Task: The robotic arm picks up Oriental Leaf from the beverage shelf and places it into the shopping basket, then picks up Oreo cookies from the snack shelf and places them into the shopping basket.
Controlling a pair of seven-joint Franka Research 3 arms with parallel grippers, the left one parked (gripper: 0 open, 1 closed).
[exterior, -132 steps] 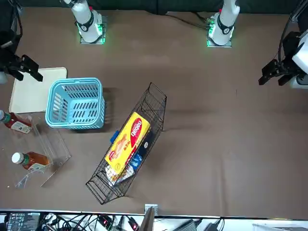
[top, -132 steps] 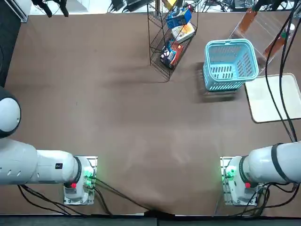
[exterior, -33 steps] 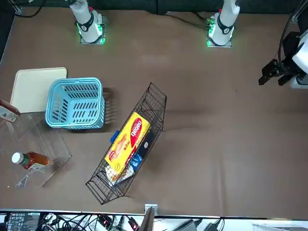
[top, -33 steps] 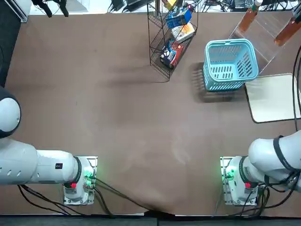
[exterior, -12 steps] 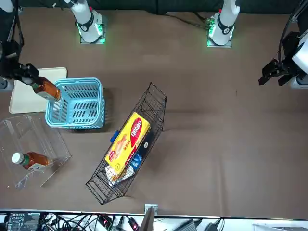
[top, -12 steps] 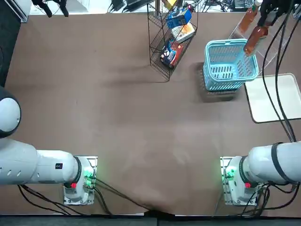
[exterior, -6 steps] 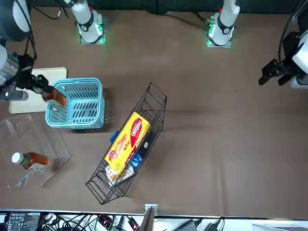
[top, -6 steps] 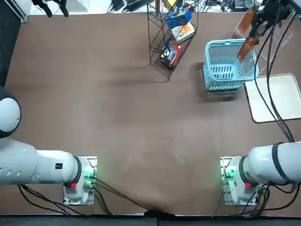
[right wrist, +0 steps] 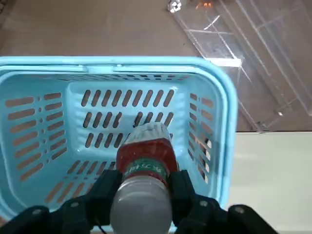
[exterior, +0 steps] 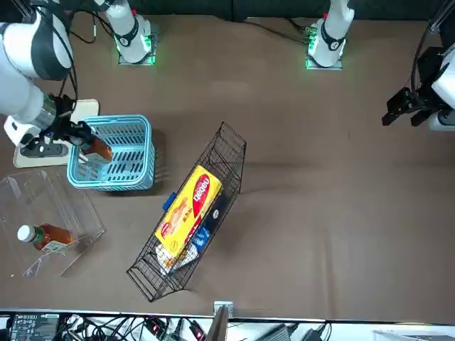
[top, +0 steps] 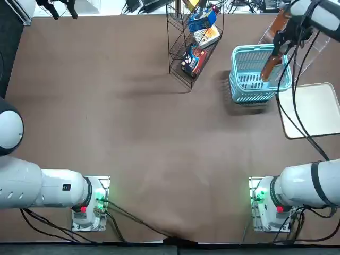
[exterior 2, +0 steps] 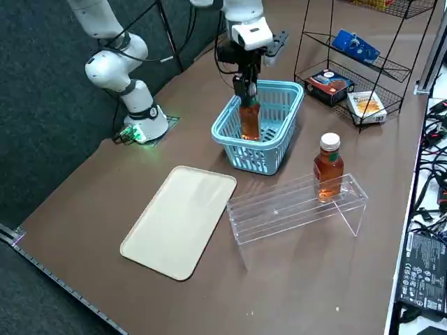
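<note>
Blue basket (exterior 2: pixel 269 153) has the tea (exterior 2: pixel 249 121) hanging neck-up inside, pinched by the right gripper (exterior 2: pixel 248 100). Best bet: lower it straight, clear of the walls, then let go gently. Spare bottle (exterior 2: pixel 328 167) sits right, on the clear stand (exterior 2: pixel 279 209).
</note>
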